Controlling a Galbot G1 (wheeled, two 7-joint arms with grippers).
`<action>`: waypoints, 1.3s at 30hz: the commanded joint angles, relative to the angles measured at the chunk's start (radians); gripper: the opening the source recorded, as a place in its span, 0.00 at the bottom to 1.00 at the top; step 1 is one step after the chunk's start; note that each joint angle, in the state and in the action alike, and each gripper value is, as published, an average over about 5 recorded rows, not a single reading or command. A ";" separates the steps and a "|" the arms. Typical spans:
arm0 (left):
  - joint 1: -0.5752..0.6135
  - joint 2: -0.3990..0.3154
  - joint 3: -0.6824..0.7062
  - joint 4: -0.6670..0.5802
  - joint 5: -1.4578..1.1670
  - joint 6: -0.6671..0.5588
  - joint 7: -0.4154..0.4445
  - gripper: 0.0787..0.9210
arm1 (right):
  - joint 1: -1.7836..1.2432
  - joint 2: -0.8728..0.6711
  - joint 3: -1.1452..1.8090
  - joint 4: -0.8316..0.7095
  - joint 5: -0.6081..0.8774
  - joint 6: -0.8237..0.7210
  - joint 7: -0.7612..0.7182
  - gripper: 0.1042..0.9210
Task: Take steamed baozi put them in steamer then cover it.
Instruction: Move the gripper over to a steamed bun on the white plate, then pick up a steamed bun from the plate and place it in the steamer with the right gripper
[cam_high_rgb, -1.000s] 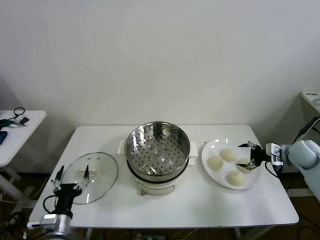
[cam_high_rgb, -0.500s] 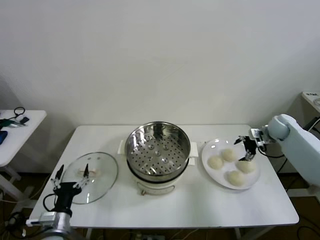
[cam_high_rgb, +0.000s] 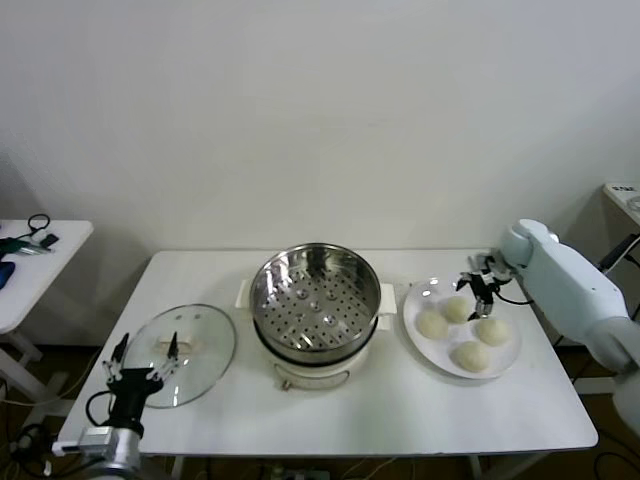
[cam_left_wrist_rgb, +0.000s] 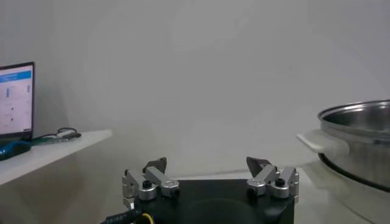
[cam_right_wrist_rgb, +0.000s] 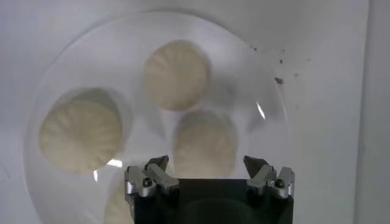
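Note:
Several cream-white baozi lie on a white plate at the right: one at the far side, others nearer. My right gripper hangs open above the plate's far edge. In the right wrist view it stands just over one baozi, with two more beyond. The steel steamer stands uncovered at the table's middle, its perforated tray bare. The glass cover lies flat to its left. My left gripper waits open at the cover's near edge.
A small side table with cables stands at far left, and another surface edge at far right. In the left wrist view, the steamer's rim and handle show to one side of the left gripper.
The right arm has swung round, and its gripper has moved from the plate's right side to above the plate's far edge. The left arm has not moved.

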 joint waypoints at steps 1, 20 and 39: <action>0.001 0.000 -0.001 0.002 0.000 -0.001 0.000 0.88 | 0.019 0.069 -0.010 -0.094 -0.058 0.009 -0.001 0.88; 0.010 -0.004 -0.001 0.017 0.007 -0.014 -0.004 0.88 | 0.017 0.090 0.079 -0.161 -0.173 0.042 -0.003 0.72; 0.023 -0.006 -0.009 0.009 0.010 -0.015 -0.009 0.88 | 0.248 -0.007 -0.181 0.096 0.099 0.115 -0.090 0.69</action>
